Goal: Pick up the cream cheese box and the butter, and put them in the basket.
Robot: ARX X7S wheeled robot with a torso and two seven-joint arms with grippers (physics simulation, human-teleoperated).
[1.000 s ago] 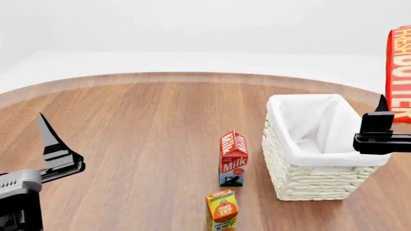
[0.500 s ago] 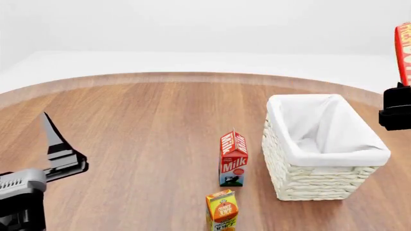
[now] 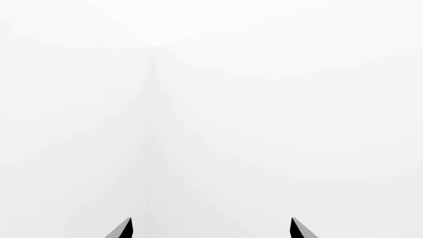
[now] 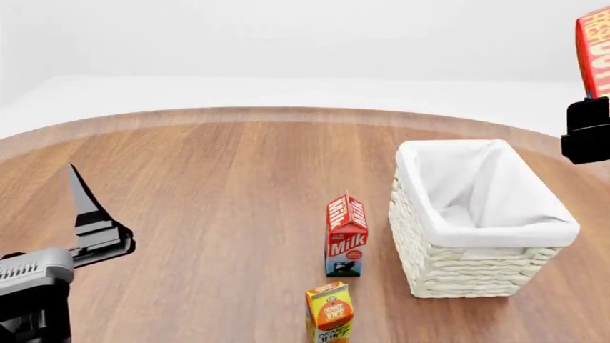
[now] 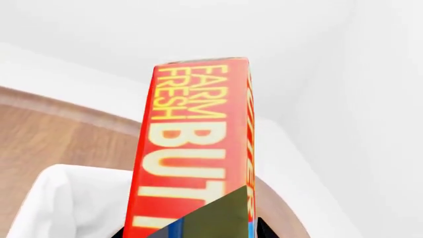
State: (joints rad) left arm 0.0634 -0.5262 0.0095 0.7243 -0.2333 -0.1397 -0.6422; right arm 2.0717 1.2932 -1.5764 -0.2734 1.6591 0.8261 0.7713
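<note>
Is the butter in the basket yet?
Not yet. The butter is held high in the right gripper, above and beside the basket, whose liner shows nothing inside.

Red upright butter aloft beside empty white-lined basket.

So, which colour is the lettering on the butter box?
Yellow, on the red butter box; clearest in the right wrist view.

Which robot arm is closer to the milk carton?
Hard to call. The left pincer hovers off to the milk carton's left; the right pincer, gripping the butter, is raised beyond the basket.
</note>
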